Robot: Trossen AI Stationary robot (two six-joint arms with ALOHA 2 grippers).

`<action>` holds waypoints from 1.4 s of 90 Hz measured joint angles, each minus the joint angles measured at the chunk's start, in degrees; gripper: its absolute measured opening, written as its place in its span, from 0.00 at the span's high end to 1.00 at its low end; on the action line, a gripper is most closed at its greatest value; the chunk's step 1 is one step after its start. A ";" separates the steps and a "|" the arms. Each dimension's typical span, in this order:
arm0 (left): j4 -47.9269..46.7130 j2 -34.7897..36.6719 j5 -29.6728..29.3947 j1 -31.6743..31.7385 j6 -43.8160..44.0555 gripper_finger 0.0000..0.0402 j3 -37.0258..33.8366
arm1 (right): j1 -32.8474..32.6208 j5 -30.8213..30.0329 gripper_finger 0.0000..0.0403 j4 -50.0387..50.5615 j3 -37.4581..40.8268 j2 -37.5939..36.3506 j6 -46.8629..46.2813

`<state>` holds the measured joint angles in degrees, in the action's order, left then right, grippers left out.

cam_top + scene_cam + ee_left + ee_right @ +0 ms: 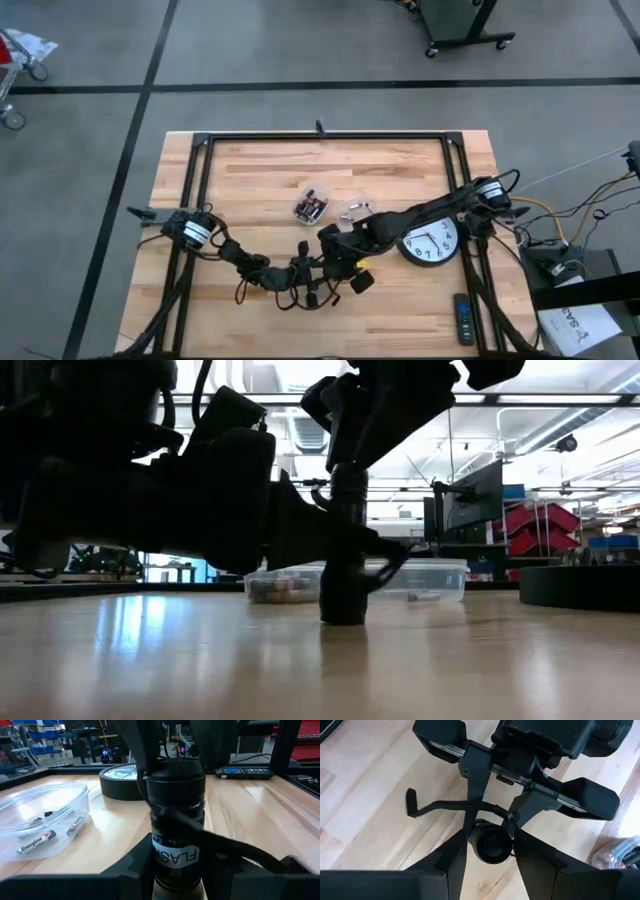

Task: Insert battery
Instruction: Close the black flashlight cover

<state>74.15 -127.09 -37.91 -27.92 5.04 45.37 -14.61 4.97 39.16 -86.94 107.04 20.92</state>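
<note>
Beside the upright black cylindrical flashlight [176,815], a clear plastic tub [45,812] held a few loose AA batteries [36,843], one with Energizer lettering; the high view showed a second clear container [352,211] next to the first, between the flashlight and the table's far edge, its contents too small to tell. The light butcher-block wooden table [250,170] carried a black-rimmed wall clock [432,243] lying face up to the flashlight's right and a dark remote control [463,318] near the front edge; grey floor lay around it. The left gripper [176,870] clasped the flashlight's lower body, where a white label reading FLASH showed only in the left wrist view. The right gripper [491,845] stood above the flashlight's open top, its fingers [450,865] apart on either side, seen from the right wrist camera, along with a black lanyard [440,806] trailing on the wood
</note>
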 joint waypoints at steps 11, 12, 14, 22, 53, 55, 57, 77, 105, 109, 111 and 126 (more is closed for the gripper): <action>0.00 0.00 -0.03 0.00 0.00 0.75 0.00 | 0.02 0.00 0.66 -0.08 0.04 0.00 0.59; 0.00 0.00 -0.03 0.00 0.00 0.75 0.00 | 0.02 0.00 0.66 -0.09 0.04 0.00 0.60; 0.00 0.00 -0.03 0.00 -0.01 0.75 0.00 | 0.02 0.00 0.66 -0.09 0.04 0.00 0.69; 0.00 0.00 -0.03 0.00 -0.02 0.75 0.00 | 0.08 -0.02 0.69 -0.31 0.12 0.00 0.78; 0.04 0.00 0.02 0.00 0.00 0.75 0.00 | 0.39 0.07 0.76 -1.27 1.13 -0.15 0.71; 0.02 0.00 0.04 0.00 0.00 0.75 0.00 | 0.39 0.07 0.76 -1.25 1.14 -0.15 0.70; 0.02 0.00 0.04 0.00 0.00 0.75 0.00 | 0.39 0.07 0.75 -1.24 1.14 -0.15 0.71; 0.02 0.00 0.05 0.00 0.00 0.75 0.00 | 0.61 0.00 0.68 -0.08 1.32 -0.12 0.47; 0.02 0.00 -0.09 0.00 -0.02 0.75 -0.03 | 0.87 0.05 0.66 -0.86 1.36 -0.07 0.56; 0.04 0.00 -0.09 0.00 0.00 0.75 -0.03 | 0.87 0.19 0.68 -1.04 1.49 -0.07 0.56; 0.04 0.00 -0.09 0.00 0.00 0.75 -0.03 | 0.87 0.24 0.69 -1.26 1.65 -0.07 0.54; 0.19 0.00 -0.09 0.00 -0.02 0.74 -0.03 | 0.87 0.39 0.74 -2.68 2.47 -0.09 0.01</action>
<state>74.34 -127.09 -38.00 -27.92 5.02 45.34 -13.74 5.36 36.49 -84.47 106.96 20.93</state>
